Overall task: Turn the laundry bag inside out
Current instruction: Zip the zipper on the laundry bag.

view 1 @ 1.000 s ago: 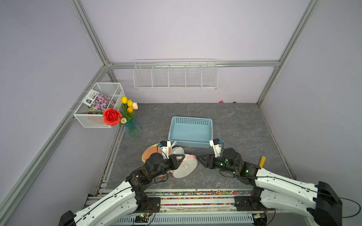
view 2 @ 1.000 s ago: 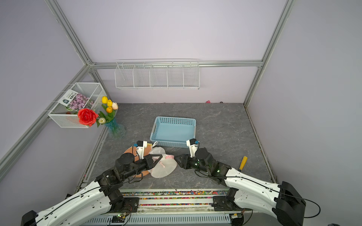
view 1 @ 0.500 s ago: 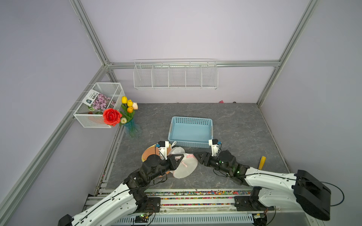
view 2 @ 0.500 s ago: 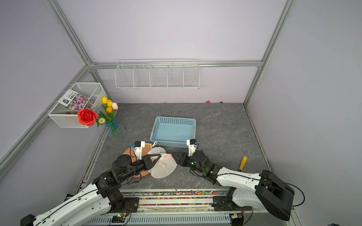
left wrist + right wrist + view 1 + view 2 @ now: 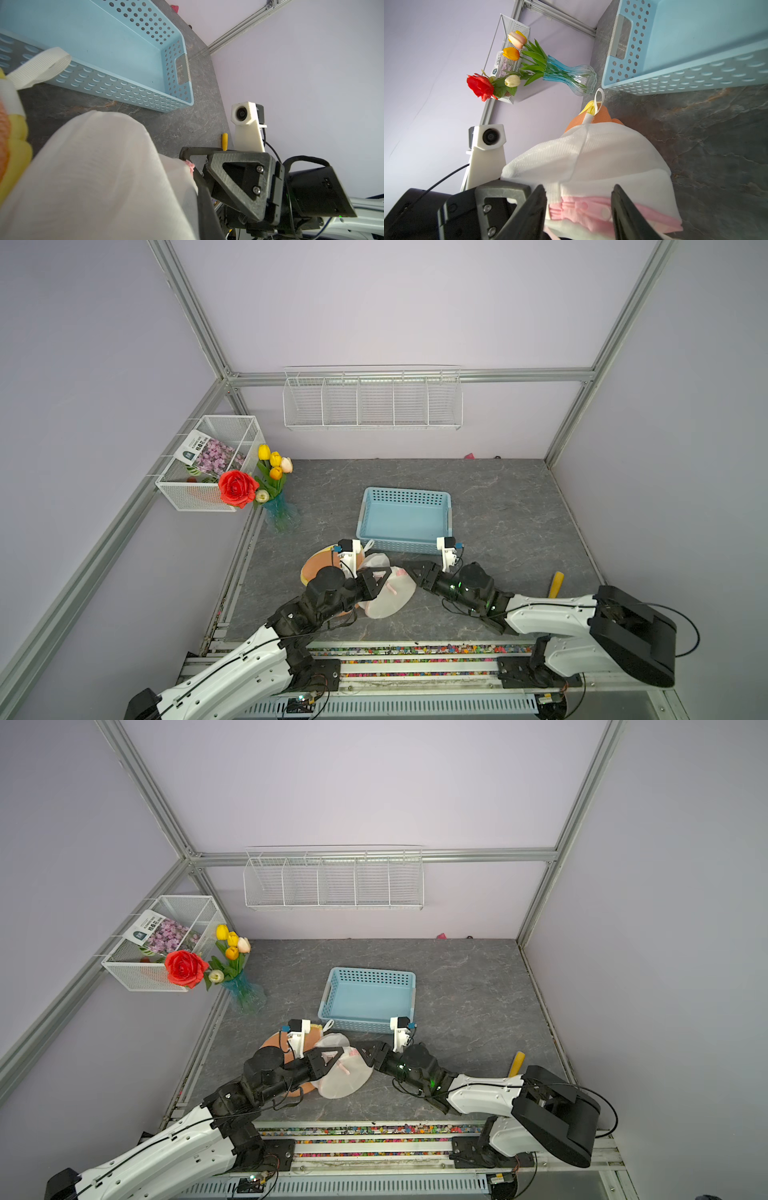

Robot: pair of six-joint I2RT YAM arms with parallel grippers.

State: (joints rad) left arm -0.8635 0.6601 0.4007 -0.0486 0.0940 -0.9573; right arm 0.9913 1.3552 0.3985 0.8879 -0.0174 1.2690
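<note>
Presently the laundry bag (image 5: 388,595) lies near-centre, just short of the blue basket (image 5: 405,548). My left gripper (image 5: 384,574) is clamped on its left edge, apparently as anchor; my right gripper (image 5: 578,187) stands half open astride the pink band (image 5: 571,205), gripping nothing.

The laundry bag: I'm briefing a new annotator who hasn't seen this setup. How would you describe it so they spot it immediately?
On the grey table, find the light blue basket; just in front of it, toward the robot, is the laundry bag. It is the puffy white mesh pouch with a pink strip, unlike the flat orange mesh piece beside it.
</note>
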